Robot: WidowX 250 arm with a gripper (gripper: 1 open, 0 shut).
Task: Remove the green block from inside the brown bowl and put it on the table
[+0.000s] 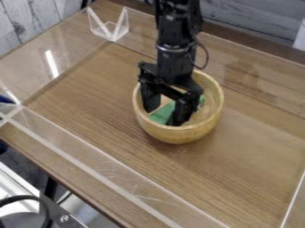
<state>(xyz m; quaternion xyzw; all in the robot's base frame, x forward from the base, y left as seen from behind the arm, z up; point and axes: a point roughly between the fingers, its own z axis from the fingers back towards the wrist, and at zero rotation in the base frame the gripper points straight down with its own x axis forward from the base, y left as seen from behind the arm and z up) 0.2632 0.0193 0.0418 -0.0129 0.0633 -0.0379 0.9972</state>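
Note:
The brown bowl (179,129) sits near the middle of the table (107,134). Inside it lies the green block (159,116), mostly covered by my gripper, with green showing between and beside the fingers. My black gripper (165,110) points down into the bowl, open, with one finger (144,101) on the block's left and the other on its right. The fingers straddle the block; I cannot tell whether they touch it.
Low clear acrylic walls (71,151) border the table on all sides. A clear acrylic bracket (110,25) stands at the back left corner. Bare wood lies left and right of the bowl.

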